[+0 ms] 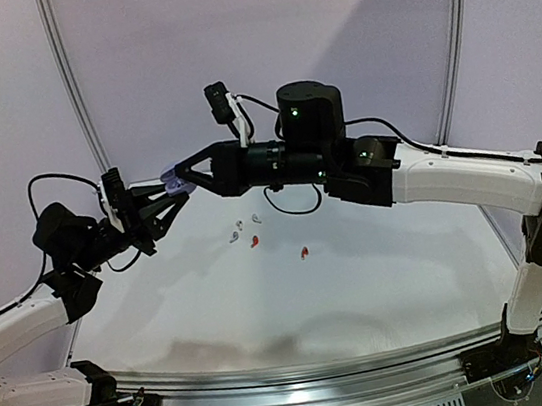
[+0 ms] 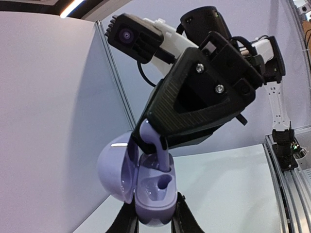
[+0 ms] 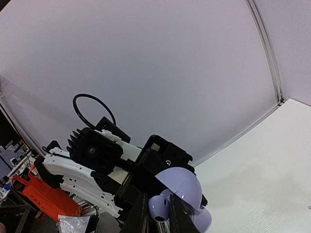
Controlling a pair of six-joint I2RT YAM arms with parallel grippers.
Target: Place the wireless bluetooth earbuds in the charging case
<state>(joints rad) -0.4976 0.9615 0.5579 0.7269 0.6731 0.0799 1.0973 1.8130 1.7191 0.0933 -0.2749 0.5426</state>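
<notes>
A lilac charging case (image 2: 154,201) hangs in the air at the back left with its lid (image 2: 112,171) swung open. My left gripper (image 2: 154,217) is shut on the case's base. My right gripper (image 3: 159,213) is shut on a lilac earbud (image 3: 158,207). The earbud's stem (image 2: 160,154) reaches down into the far well of the case. The near well (image 2: 163,183) is empty. In the top view both grippers meet at the case (image 1: 177,184), the left gripper (image 1: 169,194) below it and the right gripper (image 1: 184,171) beside it. Three white earbuds (image 1: 236,233) and two red earbuds (image 1: 254,243) lie on the table.
The white table (image 1: 363,281) has a metal rail (image 1: 307,385) along its near edge. One red earbud (image 1: 303,252) lies nearest the middle. White walls with metal uprights (image 1: 73,89) close off the back. Both arms are stretched toward the back left.
</notes>
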